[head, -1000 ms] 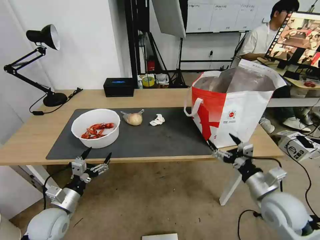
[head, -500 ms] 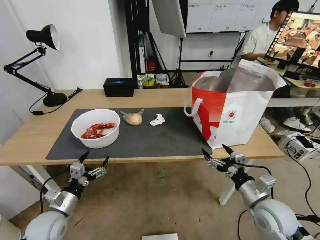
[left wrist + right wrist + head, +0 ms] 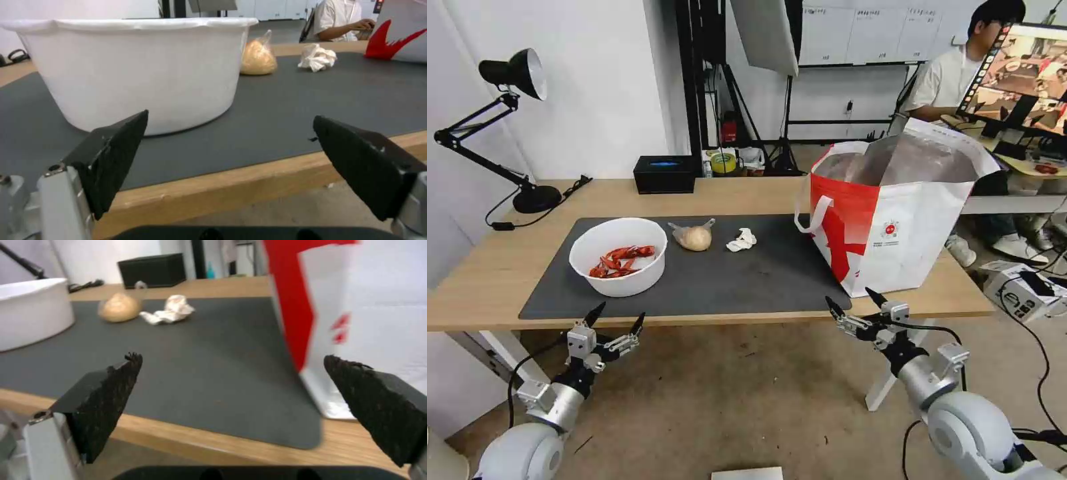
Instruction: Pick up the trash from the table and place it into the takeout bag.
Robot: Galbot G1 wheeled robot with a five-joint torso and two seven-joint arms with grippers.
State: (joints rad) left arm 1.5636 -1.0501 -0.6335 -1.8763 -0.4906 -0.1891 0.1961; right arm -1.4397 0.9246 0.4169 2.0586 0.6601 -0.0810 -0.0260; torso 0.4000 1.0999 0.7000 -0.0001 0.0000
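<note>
Below the table edge, left gripper and right gripper both wide, empty

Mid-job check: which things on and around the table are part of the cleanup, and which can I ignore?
Part of the job: white bowl of crayfish shells; small clear bag with tan lump; crumpled tissue; takeout bag.

Ignore: black box; desk lamp; tape roll behind the table.
</note>
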